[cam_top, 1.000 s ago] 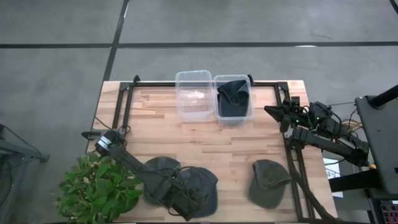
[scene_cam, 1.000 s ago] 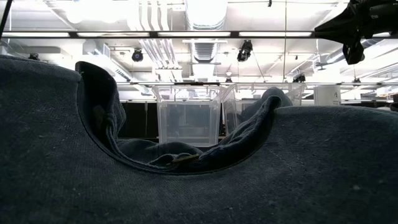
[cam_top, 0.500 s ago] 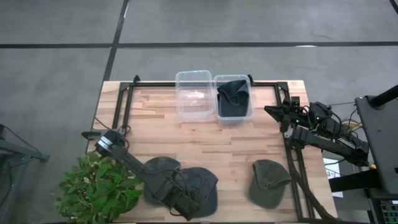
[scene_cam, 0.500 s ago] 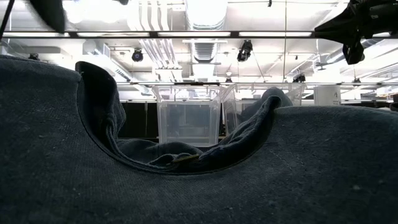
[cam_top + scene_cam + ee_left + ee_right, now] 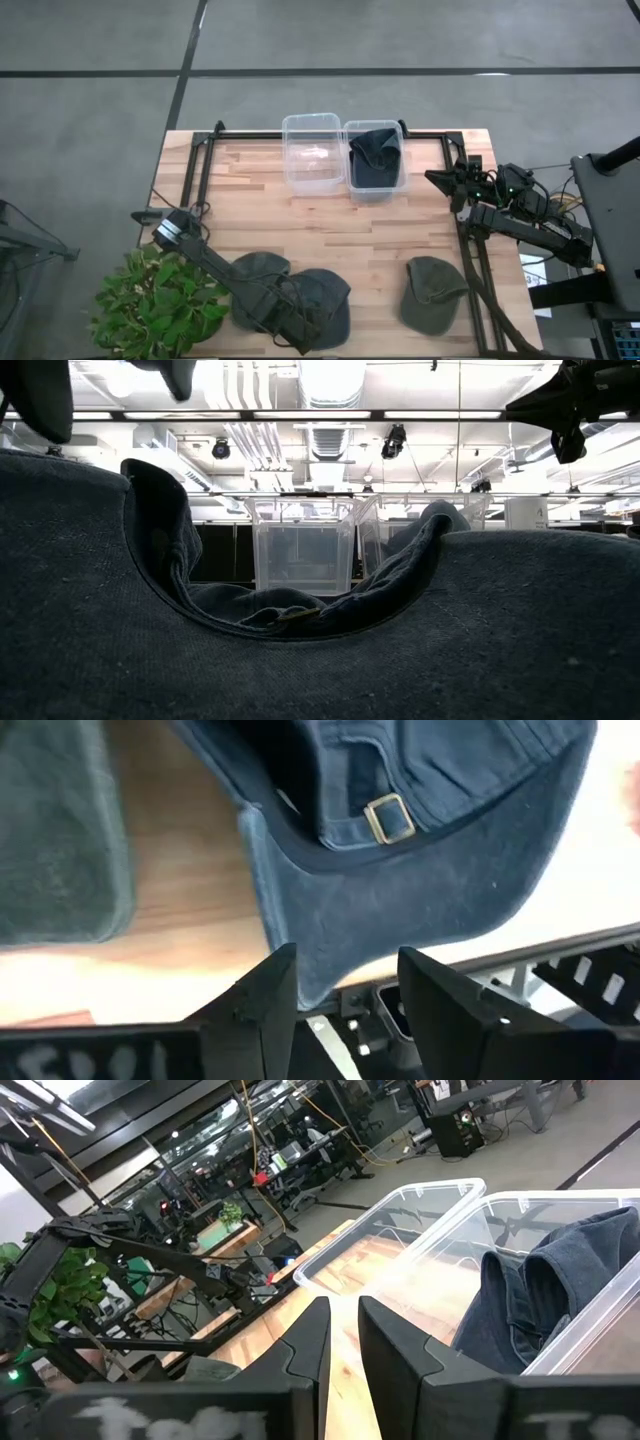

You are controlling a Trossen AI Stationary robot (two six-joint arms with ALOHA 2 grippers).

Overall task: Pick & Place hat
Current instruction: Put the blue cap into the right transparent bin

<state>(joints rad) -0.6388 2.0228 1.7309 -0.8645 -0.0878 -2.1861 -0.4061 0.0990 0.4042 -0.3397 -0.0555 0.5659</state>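
Observation:
A blue cap (image 5: 322,298) lies at the table's near edge, its strap buckle (image 5: 390,817) facing my left wrist camera; in the low view the blue cap (image 5: 320,660) fills the foreground. A grey-green cap (image 5: 258,274) lies beside it on the left, and another green cap (image 5: 432,290) lies near the right side. My left gripper (image 5: 345,965) is open above the blue cap's near rim (image 5: 330,935), one finger on each side of it. My right gripper (image 5: 440,178) is shut and waits raised at the far right.
Two clear bins stand at the far edge: the left bin (image 5: 312,150) holds nothing, and the right bin (image 5: 377,182) holds a dark hat (image 5: 545,1295). A potted plant (image 5: 155,300) stands at the near left corner. Bare wood lies mid-table between the bins and the caps.
My left gripper has come down toward the blue cap: in the low view its dark fingers have entered from the top left and reach lower now. The caps and the right arm have stayed where they were.

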